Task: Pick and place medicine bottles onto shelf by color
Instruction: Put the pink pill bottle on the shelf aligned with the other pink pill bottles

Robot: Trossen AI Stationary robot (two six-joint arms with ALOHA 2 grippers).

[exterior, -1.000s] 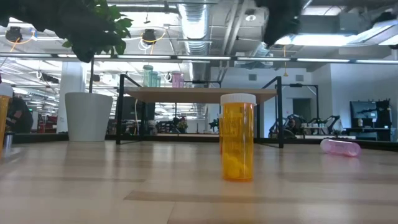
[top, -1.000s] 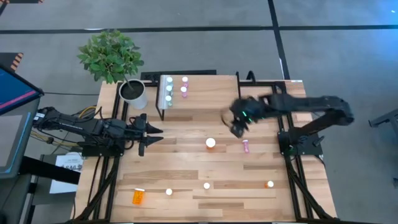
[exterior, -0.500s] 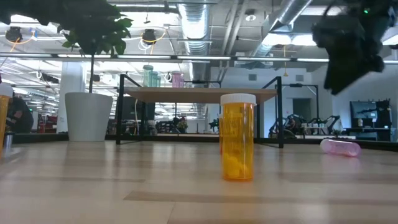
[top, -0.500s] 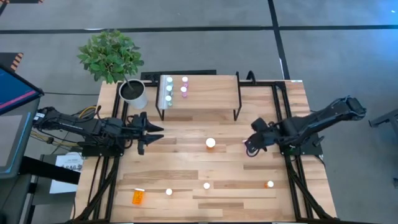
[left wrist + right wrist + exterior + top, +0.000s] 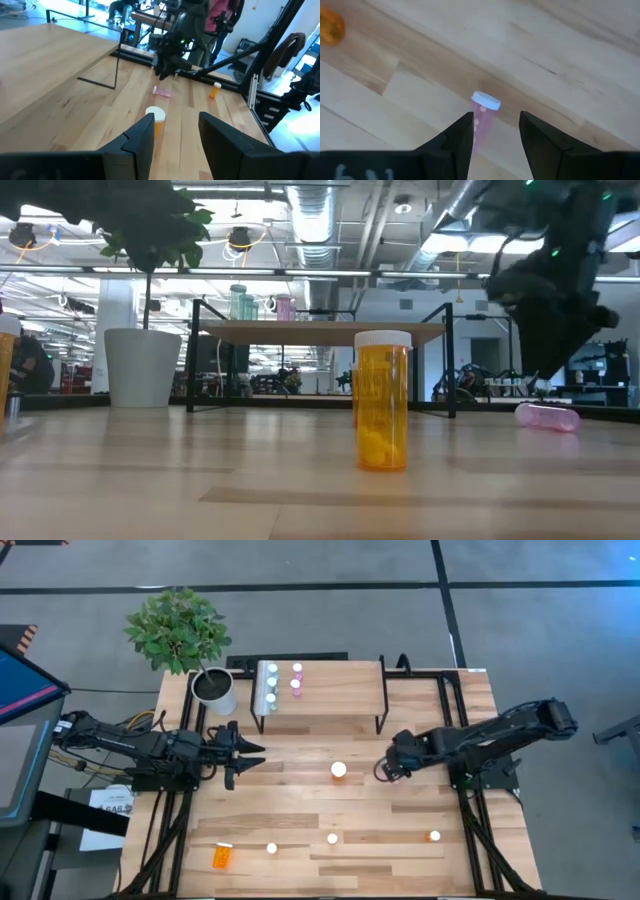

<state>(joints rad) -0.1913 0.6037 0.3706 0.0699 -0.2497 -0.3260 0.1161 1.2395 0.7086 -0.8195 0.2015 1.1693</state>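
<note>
Right gripper, jaws parted and empty, hangs over a pink bottle lying on open counter, well clear of the shelf. Left gripper, open, waits near the counter's left edge.

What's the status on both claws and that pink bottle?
Right claw open, hovering above the lying pink bottle, not gripped. Left claw open, idle at table's left side. Nothing in the way.

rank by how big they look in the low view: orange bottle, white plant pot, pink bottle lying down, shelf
1. shelf, widest
2. white plant pot
3. orange bottle, though nearness to the camera inflates it, so its place against the pot is unsure
4. pink bottle, smallest
</note>
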